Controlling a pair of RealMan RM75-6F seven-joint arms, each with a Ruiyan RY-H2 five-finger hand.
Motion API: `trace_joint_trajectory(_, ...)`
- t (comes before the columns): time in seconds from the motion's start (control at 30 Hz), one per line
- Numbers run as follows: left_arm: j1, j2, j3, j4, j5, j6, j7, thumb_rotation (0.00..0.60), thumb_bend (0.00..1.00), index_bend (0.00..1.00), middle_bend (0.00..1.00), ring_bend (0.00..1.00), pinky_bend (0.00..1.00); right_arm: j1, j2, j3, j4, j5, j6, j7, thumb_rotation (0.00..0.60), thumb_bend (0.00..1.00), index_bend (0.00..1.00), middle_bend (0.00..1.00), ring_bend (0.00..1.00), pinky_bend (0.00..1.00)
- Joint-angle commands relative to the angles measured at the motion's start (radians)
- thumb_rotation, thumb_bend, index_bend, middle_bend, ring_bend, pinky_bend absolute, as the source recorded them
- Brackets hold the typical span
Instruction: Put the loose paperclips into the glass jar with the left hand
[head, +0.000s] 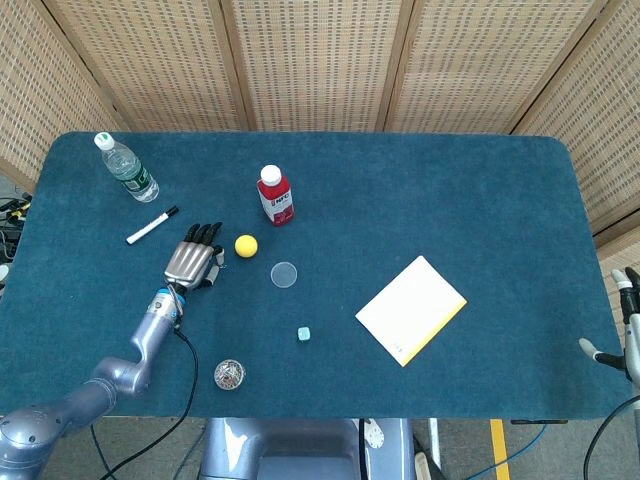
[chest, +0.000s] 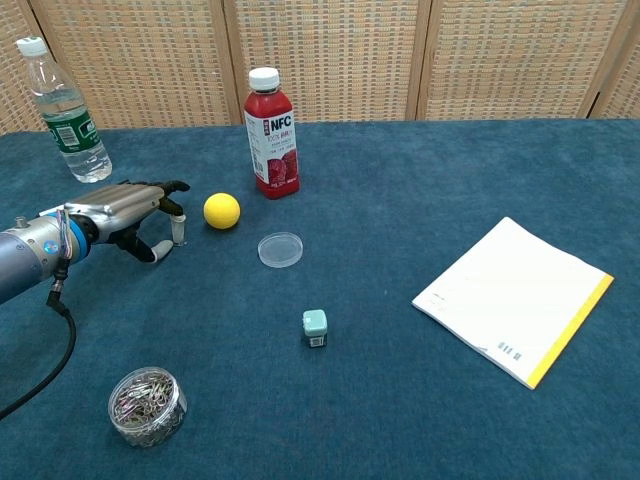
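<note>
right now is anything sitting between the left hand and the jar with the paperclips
Nothing visible does. The left hand hovers beside the yellow ball, and the glass jar, already holding paperclips, sits nearer the table's front edge. Only bare blue cloth lies between them, apart from the arm's own black cable. No loose paperclips show on the table.

The left hand (head: 193, 262) is low over the blue desk (head: 400, 180), fingers partly curled, holding nothing. Just beyond its fingertips sits a yellow ball (head: 246, 245); a marker (head: 152, 225) lies near its far outer side. The glass jar (head: 229, 375) of paperclips stands behind it, beside the forearm. The right hand (head: 622, 325) shows only at the frame's edge.
</note>
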Motion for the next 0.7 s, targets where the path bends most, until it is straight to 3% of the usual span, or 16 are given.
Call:
trace_joint_trajectory(0.03,0.002,0.004,0.000,-0.008,0.000,0.002,-0.003,0.600,0.49,0.81,0.00,0.00,0.00,-0.001,0.001,0.000,-0.001,-0.001,0.001,0.001,0.600,0.00,0.00,0.00,0.00,0.00)
trace_joint_trajectory(0.27,0.008,0.022,0.004,-0.035,0.005,0.009,-0.001,0.600,0.31,0.81,0.00,0.00,0.00,-0.001,0.003,-0.001,-0.004,-0.001,0.000,0.003,0.600,0.00,0.00,0.00,0.00,0.00)
trace_joint_trajectory(0.5,0.010,0.024,0.003,-0.042,-0.002,0.010,0.023,0.600,0.30,0.81,0.00,0.00,0.00,-0.002,0.005,-0.002,-0.006,-0.003,0.002,0.006,0.600,0.00,0.00,0.00,0.00,0.00)
trace_joint_trajectory(0.7,0.011,0.020,0.003,-0.040,-0.004,0.011,0.032,0.600,0.32,0.87,0.00,0.00,0.00,-0.002,0.004,-0.002,-0.004,-0.004,0.002,0.005,0.600,0.00,0.00,0.00,0.00,0.00)
